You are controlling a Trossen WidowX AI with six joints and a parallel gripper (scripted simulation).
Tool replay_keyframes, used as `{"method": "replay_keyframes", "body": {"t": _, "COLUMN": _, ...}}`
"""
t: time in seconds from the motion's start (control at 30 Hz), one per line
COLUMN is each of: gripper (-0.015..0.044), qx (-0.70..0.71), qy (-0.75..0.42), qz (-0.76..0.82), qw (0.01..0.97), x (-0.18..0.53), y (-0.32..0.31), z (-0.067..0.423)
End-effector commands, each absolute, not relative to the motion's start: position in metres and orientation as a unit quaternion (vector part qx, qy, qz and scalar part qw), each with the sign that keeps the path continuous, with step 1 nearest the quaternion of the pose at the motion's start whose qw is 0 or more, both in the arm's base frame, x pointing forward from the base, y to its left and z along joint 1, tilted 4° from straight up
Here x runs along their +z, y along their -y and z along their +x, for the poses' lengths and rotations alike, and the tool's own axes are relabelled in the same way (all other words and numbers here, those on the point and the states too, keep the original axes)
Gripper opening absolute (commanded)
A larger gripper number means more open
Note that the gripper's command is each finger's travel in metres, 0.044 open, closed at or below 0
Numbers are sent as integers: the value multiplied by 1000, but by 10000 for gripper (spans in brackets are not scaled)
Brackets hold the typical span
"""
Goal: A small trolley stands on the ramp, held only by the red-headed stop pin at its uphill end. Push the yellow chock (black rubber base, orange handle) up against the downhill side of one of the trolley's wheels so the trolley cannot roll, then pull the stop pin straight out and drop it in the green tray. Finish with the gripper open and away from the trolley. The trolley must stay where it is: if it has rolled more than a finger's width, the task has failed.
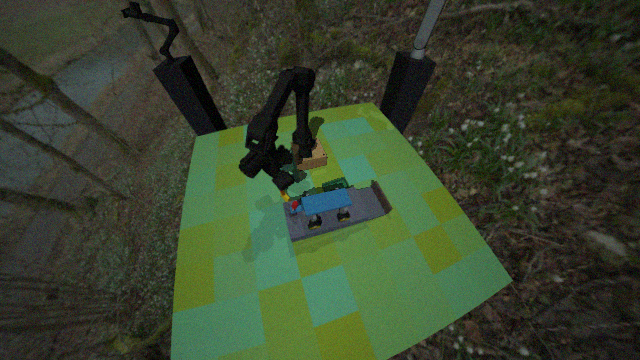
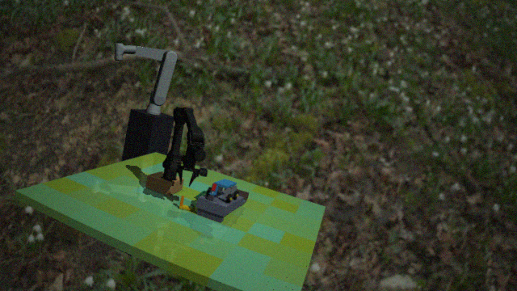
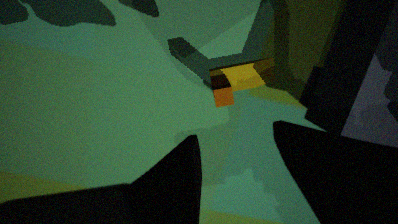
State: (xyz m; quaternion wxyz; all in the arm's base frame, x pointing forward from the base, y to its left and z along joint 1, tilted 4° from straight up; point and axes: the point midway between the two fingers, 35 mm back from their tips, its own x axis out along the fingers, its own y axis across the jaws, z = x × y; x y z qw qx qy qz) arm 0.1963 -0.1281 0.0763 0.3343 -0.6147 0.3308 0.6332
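The blue-topped trolley (image 1: 327, 201) (image 2: 224, 183) stands on the grey ramp (image 1: 370, 204) (image 2: 210, 208). The red-headed stop pin (image 1: 295, 204) (image 2: 214, 188) stands at its uphill end. The yellow chock (image 1: 285, 196) (image 3: 243, 76) lies on the table beside the ramp's uphill end; its orange handle (image 2: 182, 201) (image 3: 223, 97) points up. My gripper (image 3: 235, 136) (image 1: 283, 186) is partly open and empty, above the chock; in the wrist view the chock shows beyond the fingertips. The green tray (image 1: 335, 184) lies behind the ramp, partly hidden by the trolley. The chock's black base is hard to make out.
A wooden box (image 1: 314, 161) (image 2: 153, 184) stands at the foot of my arm, behind the ramp. A dark wall (image 1: 382, 198) closes the ramp's downhill end. Two black pedestals (image 1: 187, 90) (image 1: 410, 87) with other arms stand beyond the table's back edge.
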Motion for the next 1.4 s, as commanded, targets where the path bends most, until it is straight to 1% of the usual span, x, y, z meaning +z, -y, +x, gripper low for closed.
{"method": "replay_keyframes", "body": {"t": 0.0, "gripper": 190, "qx": 639, "qy": -326, "qz": -611, "qw": 334, "x": 61, "y": 127, "z": 195}}
{"method": "replay_keyframes", "body": {"t": 0.33, "gripper": 190, "qx": 639, "qy": -326, "qz": -611, "qw": 334, "x": 34, "y": 125, "z": 194}}
{"method": "replay_keyframes", "body": {"t": 1.37, "gripper": 190, "qx": 639, "qy": -326, "qz": -611, "qw": 334, "x": 3, "y": 124, "z": 193}}
